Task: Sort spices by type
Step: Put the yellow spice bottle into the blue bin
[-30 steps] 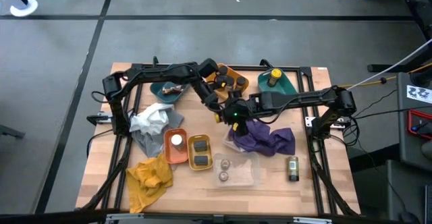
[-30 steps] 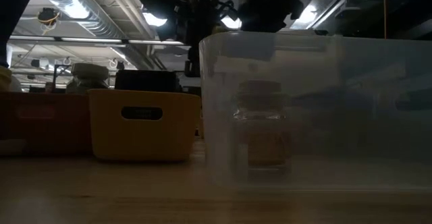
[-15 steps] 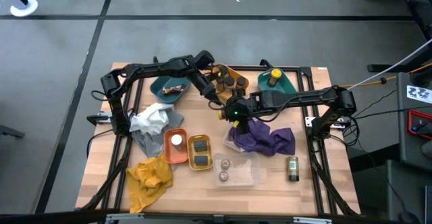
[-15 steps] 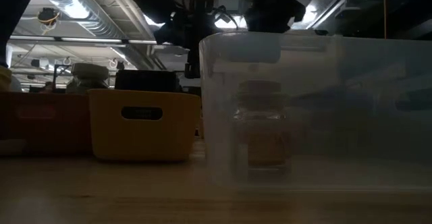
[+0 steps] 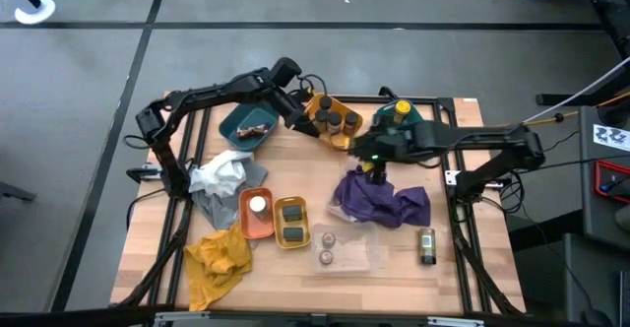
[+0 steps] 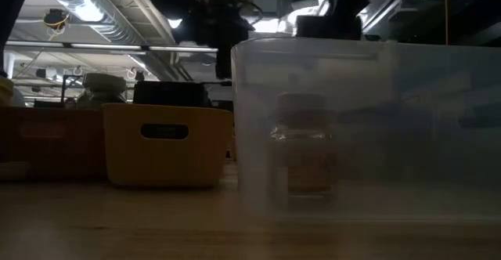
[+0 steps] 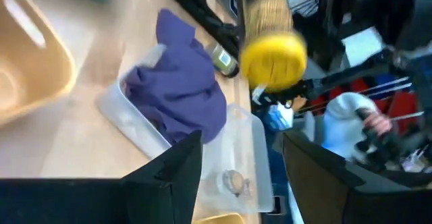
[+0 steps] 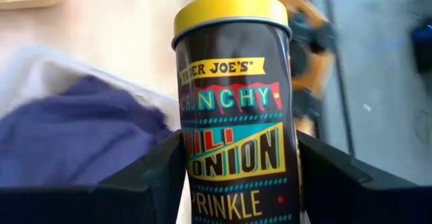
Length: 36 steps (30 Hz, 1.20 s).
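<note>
Spice tin point(image 8: 236, 109), a dark round one with a yellow lid, stands tall between the right gripper's point(image 5: 372, 160) pinching fingers above the purple cloth point(image 5: 384, 201) near the teal tray point(image 5: 413, 122), while the left gripper point(image 5: 295, 120) waits spread apart.

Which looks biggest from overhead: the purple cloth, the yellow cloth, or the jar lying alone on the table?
1. Purple cloth and yellow cloth: about alike, too close to rank.
2. Lone jar: clearly smallest.
</note>
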{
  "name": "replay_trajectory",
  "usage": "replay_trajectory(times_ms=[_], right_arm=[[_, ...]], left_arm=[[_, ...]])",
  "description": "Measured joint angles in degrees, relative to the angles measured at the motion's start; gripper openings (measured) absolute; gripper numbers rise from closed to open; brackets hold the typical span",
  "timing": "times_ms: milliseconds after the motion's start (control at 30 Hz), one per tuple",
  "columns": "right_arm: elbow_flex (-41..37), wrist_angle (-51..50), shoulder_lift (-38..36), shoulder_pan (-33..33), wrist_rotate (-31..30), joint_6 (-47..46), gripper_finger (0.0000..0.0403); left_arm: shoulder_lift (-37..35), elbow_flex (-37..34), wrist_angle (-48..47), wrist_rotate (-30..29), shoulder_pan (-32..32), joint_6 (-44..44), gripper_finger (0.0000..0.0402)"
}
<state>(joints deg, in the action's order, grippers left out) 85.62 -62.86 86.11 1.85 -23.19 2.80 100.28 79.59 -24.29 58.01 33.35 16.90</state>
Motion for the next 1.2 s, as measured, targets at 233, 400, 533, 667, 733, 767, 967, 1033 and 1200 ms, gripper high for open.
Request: replay_trajectory(times_ms=[233,400,533,667,733,767,967,1033,1200], right_arm=[[-1.96,-5.66,-11.31,0.0,-13.9,-10.79,0.0227],[-12.62,-2.06,-21.94,0.0,-24.63,-21.44,0.0229],[-24.28,7.09,-30.65,0.0,-30.82,-28.94,0.0228],[-36.01,22.56,-37.02,0.0,-32.68,-28.71,0.0229],[-41.2,29.25,-39.04,0.0,-32.54,-27.93,0.023],[-43.41,32.03,-39.65,0.0,-32.26,-27.84,0.0231],[-54.35,49.24,-40.03,0.02,-27.48,-23.76,0.0232],[-56.73,55.18,-39.67,0.01,-25.52,-21.88,0.0232],[-59.7,66.33,-39.64,0.02,-21.98,-17.35,0.0233]], left_arm=[[-1.8,0.0,0.19,-4.03,0.15,-5.5,0.0187],[-1.78,-0.04,0.16,-6.74,-1.1,-9.61,0.0187],[-1.76,-0.13,3.21,-11.24,-2.58,-13.81,0.0187],[-1.4,-0.13,11.37,-23.22,-5.74,-14.61,0.0187],[-1.05,-0.15,16.14,-31.27,-7.66,-14.76,0.0187],[-0.67,-0.14,19.52,-36.04,-8.69,-15.13,0.0187],[3.01,-0.15,36.03,-54.88,-12.97,-15.9,0.0187],[4.7,-0.15,40.75,-55.45,-13.71,-15.76,0.0187],[9.74,-0.13,45.38,-56.27,-14.71,-11.85,0.0187]])
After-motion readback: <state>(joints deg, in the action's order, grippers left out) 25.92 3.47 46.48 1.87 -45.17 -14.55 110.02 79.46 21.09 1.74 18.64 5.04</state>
